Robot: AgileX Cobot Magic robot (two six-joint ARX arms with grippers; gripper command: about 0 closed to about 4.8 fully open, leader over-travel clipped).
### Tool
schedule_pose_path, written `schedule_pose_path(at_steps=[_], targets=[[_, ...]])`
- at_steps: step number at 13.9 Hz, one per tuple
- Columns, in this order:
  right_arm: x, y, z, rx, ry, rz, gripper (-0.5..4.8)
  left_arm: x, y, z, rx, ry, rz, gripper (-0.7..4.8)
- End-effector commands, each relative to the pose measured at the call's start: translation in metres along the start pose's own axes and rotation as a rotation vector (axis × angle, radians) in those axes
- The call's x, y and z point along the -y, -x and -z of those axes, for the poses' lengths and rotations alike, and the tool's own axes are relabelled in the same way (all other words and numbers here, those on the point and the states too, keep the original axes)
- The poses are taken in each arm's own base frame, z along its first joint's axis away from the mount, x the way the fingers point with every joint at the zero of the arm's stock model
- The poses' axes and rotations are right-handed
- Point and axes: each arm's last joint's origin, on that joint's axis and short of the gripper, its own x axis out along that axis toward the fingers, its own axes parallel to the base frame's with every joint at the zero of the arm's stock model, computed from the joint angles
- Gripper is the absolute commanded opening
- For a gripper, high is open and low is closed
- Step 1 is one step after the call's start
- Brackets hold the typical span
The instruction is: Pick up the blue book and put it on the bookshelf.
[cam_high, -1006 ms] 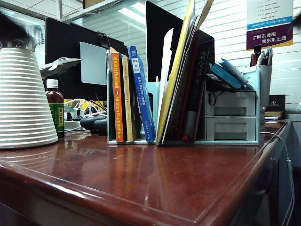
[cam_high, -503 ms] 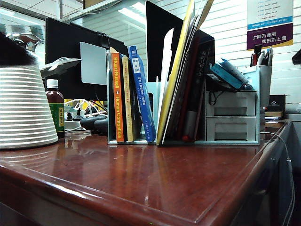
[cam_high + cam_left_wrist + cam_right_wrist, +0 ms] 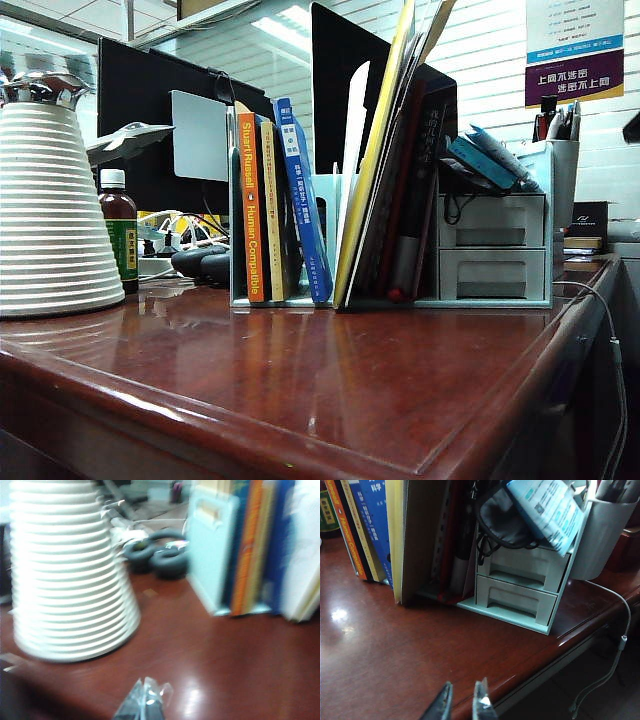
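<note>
Jaws of left gripper (image 3: 145, 700) pressed together, empty; right gripper (image 3: 462, 700) jaws a narrow gap apart, holding nothing. Blue book (image 3: 302, 205) already stands in the bookshelf (image 3: 495, 298) beside orange spine, approx 11 o'clock from right gripper, well apart. Prob stiff, light, glossy cover; pinch spine edge.

The left wrist view is smeared throughout: the left gripper (image 3: 144, 702), at six o'clock, is cut by the edge, its jaws indistinct. The blue book (image 3: 276, 545) at two o'clock shows no legible lettering. The right gripper (image 3: 462, 700) shows fingertips only.
</note>
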Motion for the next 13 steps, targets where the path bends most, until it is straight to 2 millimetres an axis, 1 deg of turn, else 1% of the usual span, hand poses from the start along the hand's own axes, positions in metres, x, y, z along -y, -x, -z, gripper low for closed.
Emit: schedule_pose_path(at_steps=[1,3,4,5,6,11,13], targets=[[0.001,0.0,-0.002,0.015,-0.002,0.02,0.63,-0.004,0.0,0.001,-0.004,-0.011,-0.038,-0.06],[0.001,0.0,-0.002,0.015,-0.003,0.023,0.63,-0.004,0.0,0.0,-0.004,-0.005,-0.054,-0.06],[0.001,0.0,-0.002,0.014,-0.003,0.023,0.63,-0.004,0.0,0.0,-0.002,0.101,-0.108,-0.06],[0.001,0.0,-0.002,0.014,-0.002,0.024,0.63,-0.004,0.0,0.0,-0.001,0.1,-0.109,-0.05],[0.001,0.0,-0.002,0.014,-0.002,0.024,0.63,-0.004,0.0,0.001,-0.004,0.098,-0.11,0.2],[0.001,0.001,-0.002,0.021,-0.003,0.031,0.63,-0.004,0.0,0.001,-0.005,0.098,-0.109,0.23],[0.008,0.01,0.009,0.082,-0.008,0.087,0.63,-0.004,0.0,0.001,-0.007,0.099,-0.109,0.23]])
